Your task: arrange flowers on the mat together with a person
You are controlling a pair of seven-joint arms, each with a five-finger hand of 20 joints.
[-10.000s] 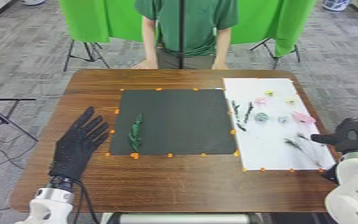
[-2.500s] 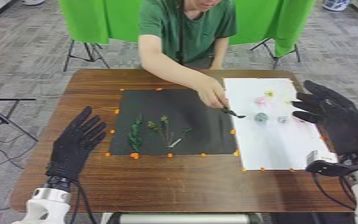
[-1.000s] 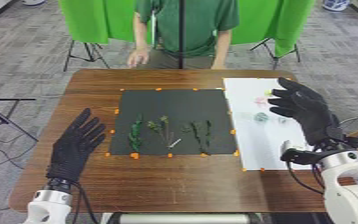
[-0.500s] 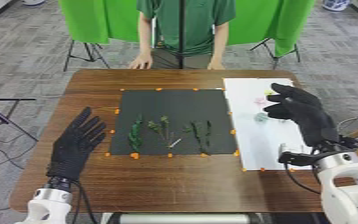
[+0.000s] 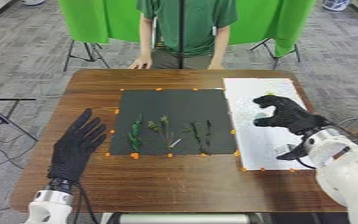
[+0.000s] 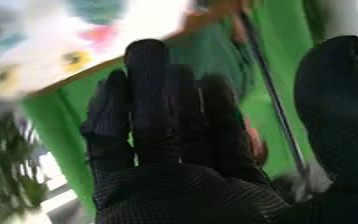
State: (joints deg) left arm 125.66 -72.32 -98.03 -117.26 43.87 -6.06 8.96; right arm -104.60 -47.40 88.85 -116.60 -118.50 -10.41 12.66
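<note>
So the big thing here is the brown table (image 5: 167, 187), with a green cloth (image 5: 282, 30) hanging past its far edge. Next biggest is the black mat (image 5: 171, 107), lying around the middle of the table, and just to its right there's the white sheet (image 5: 246, 87), a bit narrower but longer. The left hand (image 5: 72, 150) is at the left part of the table, beside the mat, fingers straight and slightly spread, pointing toward the far side, nothing in them. The right hand (image 5: 293, 119) is over the sheet, about half open: the wrist view has its fingers a bit curled and the thumb well apart from them, holding nothing. On the mat the greenery sits in a loose row, all in the near half: a leafy sprig (image 5: 135, 134) furthest left, then a budded stem (image 5: 165, 131) with a pale stalk (image 5: 175, 143) by its foot, then two darker twigs (image 5: 208, 134) side by side on the right. The flowers are on the sheet; from the right wrist I get a pink one (image 6: 98, 35) and a yellow one (image 6: 76, 60) near it, pretty blurry. Smallest are the orange bits (image 5: 135, 156) dotted around the mat's edges.
</note>
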